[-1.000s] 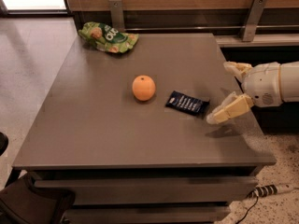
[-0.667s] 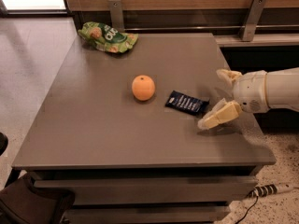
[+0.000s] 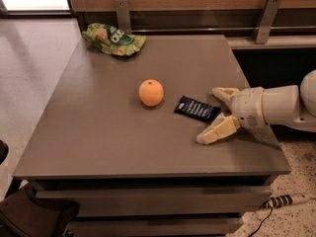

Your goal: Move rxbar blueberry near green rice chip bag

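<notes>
**Operator:** What's closest to me?

**Spotter:** Nearest you is the front edge of the grey tabletop (image 3: 98, 132), with drawer fronts under it. A power strip (image 3: 284, 200) lies on the floor at the lower right, and something dark (image 3: 29, 216) sits at the lower left; I can't tell you what it is.

**Operator:** And the end effector?

**Spotter:** Your end effector (image 3: 208, 115) is low over the right side of the tabletop, on a white arm (image 3: 276, 105) that reaches in from the right edge. Its two tan fingers are spread wide and grip nothing. One finger (image 3: 217, 131) angles toward the front edge, the other lies farther back.

**Operator:** Where's the thing I'm meant to move?

**Spotter:** You'll see the snack bar (image 3: 197, 108) lying flat, dark blue with white print. Its right end sits in the gap between the spread fingers. Whether either finger touches it, I can't tell you.

**Operator:** Anything beside it?

**Spotter:** An orange (image 3: 151, 92) stands just left of the bar, near it but apart.

**Operator:** And the target?

**Spotter:** Look to the far left corner: the green chip bag (image 3: 113, 38) lies crumpled there, well apart from the bar, with the orange roughly between them. Behind the tabletop you have two metal brackets (image 3: 266, 16) on a wooden wall panel.
</notes>
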### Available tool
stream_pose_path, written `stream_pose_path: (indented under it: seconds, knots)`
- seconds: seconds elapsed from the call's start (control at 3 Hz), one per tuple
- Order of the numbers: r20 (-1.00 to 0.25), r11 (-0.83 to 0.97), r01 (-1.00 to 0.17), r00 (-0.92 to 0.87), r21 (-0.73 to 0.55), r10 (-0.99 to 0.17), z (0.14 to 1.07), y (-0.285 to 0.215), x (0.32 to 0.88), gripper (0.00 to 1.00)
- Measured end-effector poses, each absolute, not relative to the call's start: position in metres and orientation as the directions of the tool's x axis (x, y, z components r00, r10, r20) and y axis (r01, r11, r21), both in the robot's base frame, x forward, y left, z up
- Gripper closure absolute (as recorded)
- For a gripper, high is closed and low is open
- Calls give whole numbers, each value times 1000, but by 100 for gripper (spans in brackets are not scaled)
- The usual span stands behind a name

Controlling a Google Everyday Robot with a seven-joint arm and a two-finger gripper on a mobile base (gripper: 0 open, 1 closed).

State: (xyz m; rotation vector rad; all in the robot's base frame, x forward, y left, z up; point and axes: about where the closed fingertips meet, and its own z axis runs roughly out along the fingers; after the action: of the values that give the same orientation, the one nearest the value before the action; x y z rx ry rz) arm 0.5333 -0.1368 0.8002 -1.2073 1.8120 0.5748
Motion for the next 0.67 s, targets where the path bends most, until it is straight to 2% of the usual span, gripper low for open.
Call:
stream_pose_path:
  seconds: [0.33,0.67]
  knots:
    - [-849,425,-901,-162,-80,-504,802,-136,533,38]
    - [-849,425,-902,-162,-80,-504,807,-136,533,69]
